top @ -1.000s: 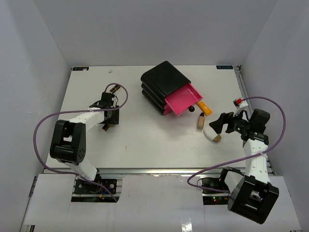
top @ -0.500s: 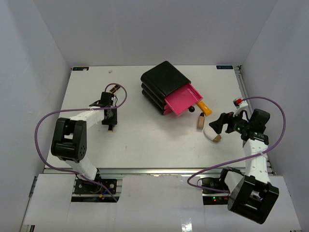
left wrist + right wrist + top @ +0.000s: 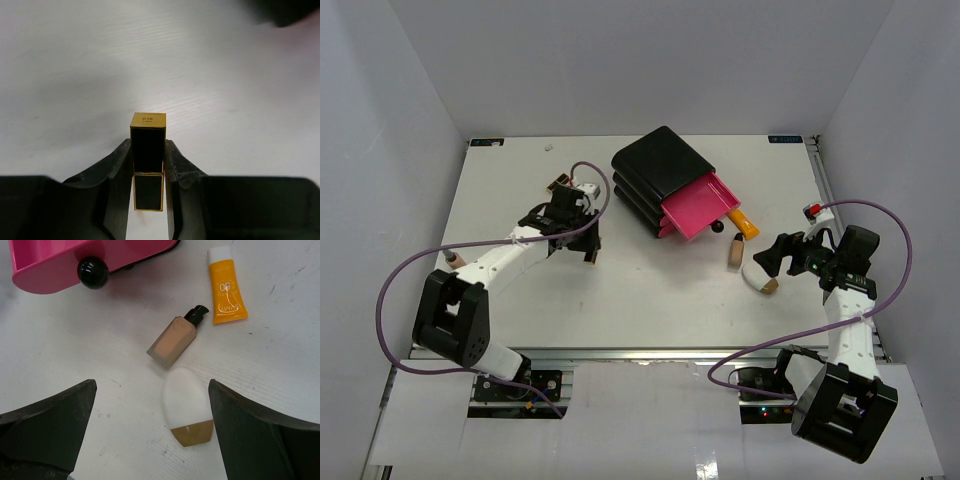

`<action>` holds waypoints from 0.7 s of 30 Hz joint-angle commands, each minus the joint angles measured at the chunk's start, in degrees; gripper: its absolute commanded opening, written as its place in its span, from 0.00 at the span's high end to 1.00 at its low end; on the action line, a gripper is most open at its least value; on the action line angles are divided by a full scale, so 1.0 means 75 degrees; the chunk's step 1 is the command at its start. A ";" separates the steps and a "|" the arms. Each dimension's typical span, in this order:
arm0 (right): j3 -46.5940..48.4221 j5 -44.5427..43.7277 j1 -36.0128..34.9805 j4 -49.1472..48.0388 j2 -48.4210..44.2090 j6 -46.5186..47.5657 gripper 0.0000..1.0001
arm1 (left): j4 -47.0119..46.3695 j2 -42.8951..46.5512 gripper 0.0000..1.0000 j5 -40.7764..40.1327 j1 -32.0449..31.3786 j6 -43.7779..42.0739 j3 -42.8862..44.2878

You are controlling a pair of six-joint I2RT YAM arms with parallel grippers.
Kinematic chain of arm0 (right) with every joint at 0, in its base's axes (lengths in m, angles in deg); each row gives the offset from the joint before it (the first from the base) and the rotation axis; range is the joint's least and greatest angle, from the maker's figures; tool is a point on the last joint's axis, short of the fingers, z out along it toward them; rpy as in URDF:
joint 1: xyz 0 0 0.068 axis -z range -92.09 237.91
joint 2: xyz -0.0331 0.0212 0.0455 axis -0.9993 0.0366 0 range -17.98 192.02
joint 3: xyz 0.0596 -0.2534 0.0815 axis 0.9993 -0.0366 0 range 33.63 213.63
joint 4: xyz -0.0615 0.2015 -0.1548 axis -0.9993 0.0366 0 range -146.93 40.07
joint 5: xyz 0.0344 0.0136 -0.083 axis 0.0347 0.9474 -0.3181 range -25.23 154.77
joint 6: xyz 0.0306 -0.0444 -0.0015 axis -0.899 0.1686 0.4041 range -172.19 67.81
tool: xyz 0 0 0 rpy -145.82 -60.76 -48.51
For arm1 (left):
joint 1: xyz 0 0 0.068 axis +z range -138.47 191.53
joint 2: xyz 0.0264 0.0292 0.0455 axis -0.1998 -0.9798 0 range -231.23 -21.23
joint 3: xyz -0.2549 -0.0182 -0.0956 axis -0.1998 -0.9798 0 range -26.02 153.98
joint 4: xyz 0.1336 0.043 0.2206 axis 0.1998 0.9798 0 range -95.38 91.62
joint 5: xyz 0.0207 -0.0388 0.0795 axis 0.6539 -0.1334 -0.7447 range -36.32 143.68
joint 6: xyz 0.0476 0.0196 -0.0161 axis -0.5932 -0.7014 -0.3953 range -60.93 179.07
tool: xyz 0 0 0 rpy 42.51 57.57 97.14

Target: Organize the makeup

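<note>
My left gripper (image 3: pixel 148 150) is shut on a black lipstick case with gold edges (image 3: pixel 148 121), which stands out past the fingertips. In the top view that gripper (image 3: pixel 590 250) is left of the black box (image 3: pixel 658 162), over the table. My right gripper (image 3: pixel 151 385) hangs open above the white oval tube with a tan end (image 3: pixel 185 402), without touching it. Just beyond lie a tan bottle with a dark cap (image 3: pixel 172 342) and an orange tube with a white cap (image 3: pixel 227 295). From above, the right gripper (image 3: pixel 767 262) is at the table's right side.
The black box has one pink drawer (image 3: pixel 698 205) pulled out toward the right, its black knob (image 3: pixel 93 272) close to the tan bottle. A small dark and gold item (image 3: pixel 561 184) lies behind the left arm. A small tan thing (image 3: pixel 453 258) shows by the left arm's lower link.
The left gripper has shut on the lipstick case and swung right toward the black box, carrying it. The right arm has not moved.
</note>
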 commanded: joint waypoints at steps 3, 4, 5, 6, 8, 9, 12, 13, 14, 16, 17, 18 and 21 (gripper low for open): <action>-0.0048 0.0040 0.0117 -0.0146 -0.0035 0.0055 0.00 | -0.0253 0.0813 0.93 0.0218 -0.2025 0.0396 0.1852; -0.0048 0.0040 0.0118 -0.0146 -0.0025 0.0055 0.00 | -0.0267 0.0683 0.93 0.0103 -0.2263 0.0392 0.2101; -0.0048 0.0040 0.0126 -0.0146 -0.0025 0.0055 0.00 | -0.0300 0.0526 0.93 -0.0078 -0.2601 0.0359 0.2447; -0.0048 0.0035 0.0133 -0.0146 -0.0020 0.0055 0.00 | -0.0319 0.0351 0.93 -0.0233 -0.2871 0.0290 0.2752; -0.0057 0.0028 0.0150 -0.0146 -0.0004 0.0055 0.00 | -0.0343 -0.0011 0.93 -0.0723 -0.3384 0.0054 0.3277; -0.0052 0.0028 0.0152 -0.0153 -0.0001 0.0055 0.00 | -0.0345 -0.0338 0.93 -0.0851 -0.3514 -0.0094 0.3673; -0.0048 0.0016 0.0197 -0.0146 0.0010 0.0055 0.00 | -0.0301 -0.1198 0.92 -0.1133 -0.3776 -0.0387 0.4647; -0.0057 0.0025 0.0217 -0.0146 0.0010 0.0055 0.00 | -0.0281 -0.1590 0.91 -0.1159 -0.3800 -0.0445 0.5078; -0.0060 0.0045 0.0239 -0.0146 0.0010 0.0055 0.00 | -0.0258 -0.1871 0.91 -0.1182 -0.3831 -0.0545 0.5388; -0.0060 0.0061 0.0283 -0.0146 0.0003 0.0055 0.00 | -0.0143 -0.2434 0.91 -0.1323 -0.3883 -0.0686 0.6008; -0.0060 0.0073 0.0302 -0.0146 0.0009 0.0055 0.00 | -0.0073 -0.2783 0.91 -0.1412 -0.3908 -0.0756 0.6396; -0.0060 0.0075 0.0311 -0.0146 0.0010 0.0055 0.00 | -0.0030 -0.3050 0.90 -0.1472 -0.3932 -0.0841 0.6653; -0.0053 0.0087 0.0346 -0.0146 0.0017 0.0055 0.00 | 0.0024 -0.3584 0.88 -0.1601 -0.3982 -0.1014 0.7129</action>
